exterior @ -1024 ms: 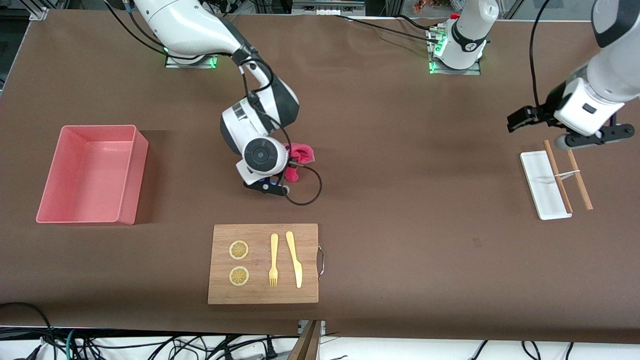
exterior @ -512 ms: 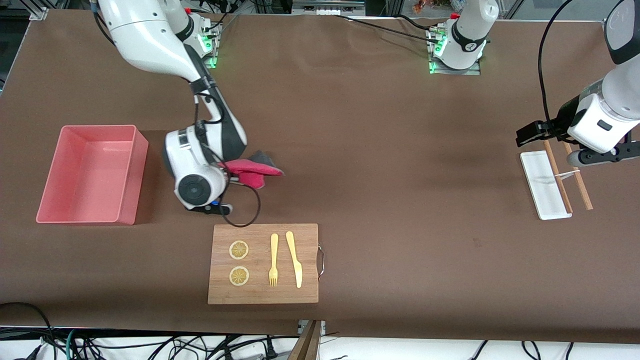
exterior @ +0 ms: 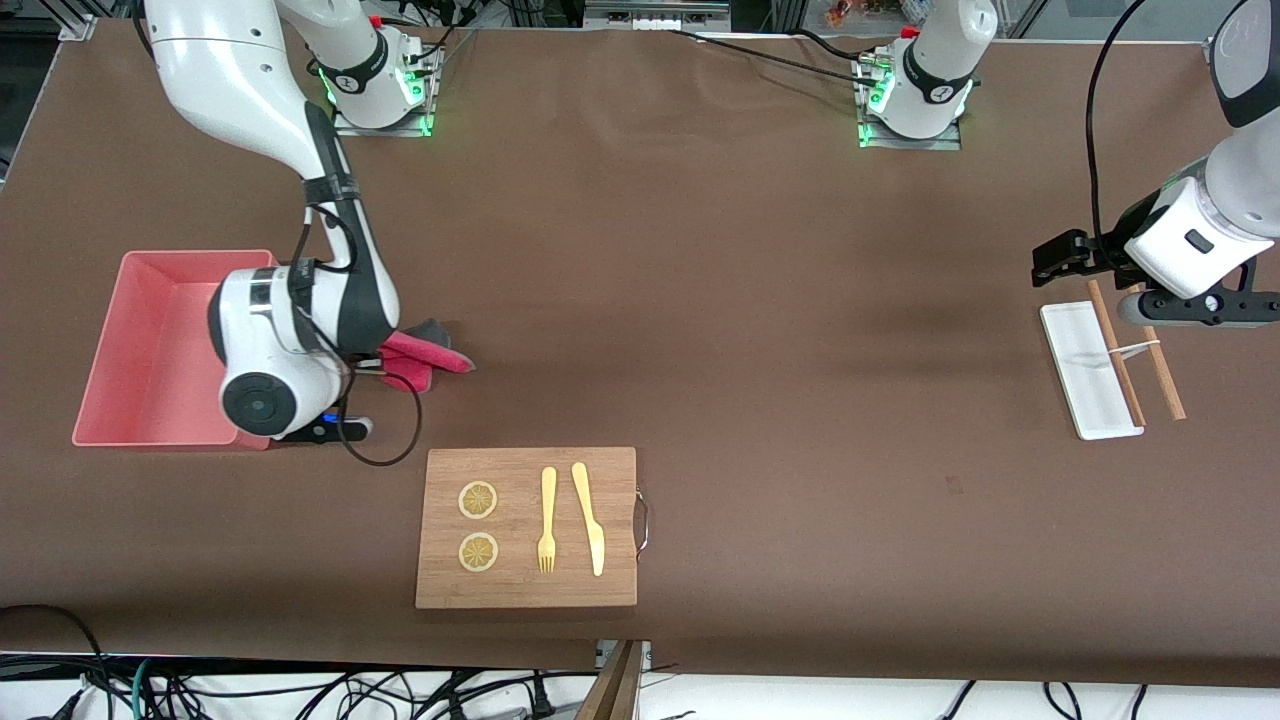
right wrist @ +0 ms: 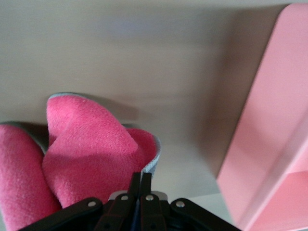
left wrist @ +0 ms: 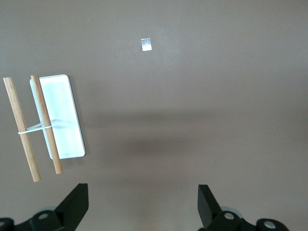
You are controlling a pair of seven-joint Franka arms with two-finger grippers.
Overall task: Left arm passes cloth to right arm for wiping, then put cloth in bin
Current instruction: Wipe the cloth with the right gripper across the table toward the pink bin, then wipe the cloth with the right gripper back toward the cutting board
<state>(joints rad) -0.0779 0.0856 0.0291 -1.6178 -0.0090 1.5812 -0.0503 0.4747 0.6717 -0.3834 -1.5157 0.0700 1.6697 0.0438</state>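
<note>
Right arm carries the cloth [exterior: 425,352] beside the bin [exterior: 150,340], at the bin's 3 o'clock wall; not yet over the opening.

Right gripper [right wrist: 139,185]: jaws pinched shut on a fold of the cloth, the rest trailing on the brown surface [exterior: 760,300], likely to wipe it. Bin is empty, and the wooden board [exterior: 527,528] at the cloth's 5 o'clock is well apart. Left gripper [left wrist: 142,204] waits, jaws wide and empty, over the white tray [exterior: 1088,368] and chopsticks [exterior: 1135,350].
</note>
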